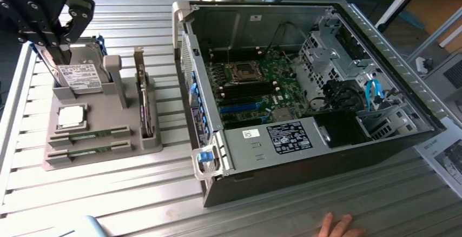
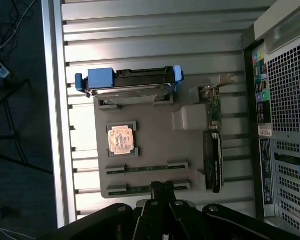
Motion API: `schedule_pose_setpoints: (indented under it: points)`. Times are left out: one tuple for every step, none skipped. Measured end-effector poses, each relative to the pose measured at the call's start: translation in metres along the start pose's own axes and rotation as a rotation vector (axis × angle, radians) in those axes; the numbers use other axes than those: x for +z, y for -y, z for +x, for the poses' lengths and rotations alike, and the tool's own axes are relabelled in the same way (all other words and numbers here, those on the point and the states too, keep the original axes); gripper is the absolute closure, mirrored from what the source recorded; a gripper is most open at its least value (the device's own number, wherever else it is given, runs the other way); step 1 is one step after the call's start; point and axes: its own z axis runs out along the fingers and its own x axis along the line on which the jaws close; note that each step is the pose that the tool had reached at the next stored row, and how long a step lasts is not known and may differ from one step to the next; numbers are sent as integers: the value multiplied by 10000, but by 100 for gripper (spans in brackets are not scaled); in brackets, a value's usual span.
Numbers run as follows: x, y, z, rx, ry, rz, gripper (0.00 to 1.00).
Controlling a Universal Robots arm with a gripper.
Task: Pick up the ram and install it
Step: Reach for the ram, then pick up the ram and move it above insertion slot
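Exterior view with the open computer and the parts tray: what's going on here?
A robot arm's black gripper hangs shut, holding nothing, above the grey plastic parts tray. Both thin green ram sticks lie in their tray slots, neither lifted yet. The open black computer case stands beside the tray. A person's hand shows at the picture's lower edge.
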Motion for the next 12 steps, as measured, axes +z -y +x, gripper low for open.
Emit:
schedule_pose_setpoints:
  points:
    - [5,7,-1,0,-1,0,89]
    - [8,13,-1,0,-3,1,89]
    - [12,18,-1,1,-4,1,89]
    - [12,18,-1,1,-6,2,89]
    - [13,19,-1,0,-5,1,89]
    - [13,19,-1,0,-5,1,89]
    - [13,19,-1,0,-5,1,89]
    - [14,19,-1,0,-4,1,89]
    - [13,19,-1,0,-5,1,89]
    - [13,19,-1,0,-5,1,89]
    - [13,19,-1,0,-5,1,89]
    - [13,19,-1,0,-5,1,89]
